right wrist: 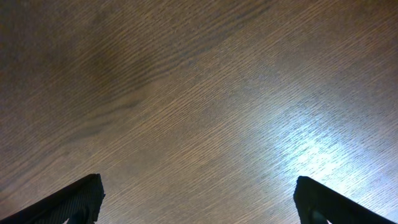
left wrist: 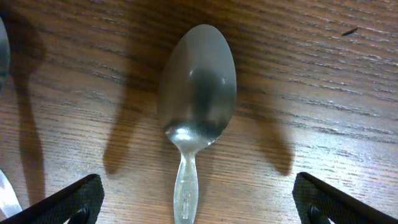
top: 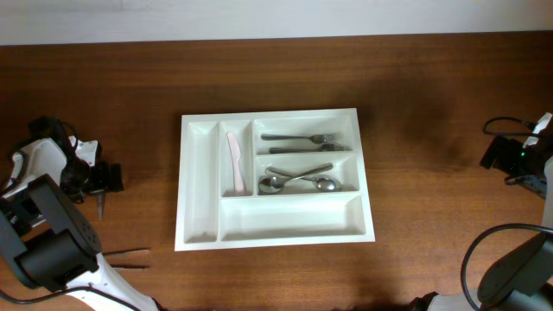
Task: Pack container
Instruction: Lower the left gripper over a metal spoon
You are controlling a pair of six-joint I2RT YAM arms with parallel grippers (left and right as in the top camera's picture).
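Overhead: the container (top: 289, 218), a white tray with five compartments, lies flat on the middle of the brown table (top: 432, 78). The left end effector (top: 102, 179) sits well apart from the container's left wall, level with its middle. The right end effector (top: 501, 154) is farther off, beyond the container's right wall near the table's edge. Neither touches the container. In the container's second narrow slot lies a pale pink knife (top: 234, 161). Two forks (top: 301, 138) lie in the top wide compartment and a few spoons (top: 298, 180) in the one below. From this height I cannot tell how either end effector stands.

Left wrist: the left end effector is spread wide, with its dark fingertips (left wrist: 68, 202) at the lower corners of the view. They touch nothing. Between them a loose steel spoon (left wrist: 198, 81) lies on the table, its bowl pointing away and its handle running back towards the camera. A small stamped mark on the handle is too blurred to read. Another piece of metal (left wrist: 2, 56) shows at the left edge; what it is I cannot tell.

Right wrist: the right end effector is also spread wide, its fingertips (right wrist: 68, 199) over bare wood grain with a bright patch of glare, holding nothing
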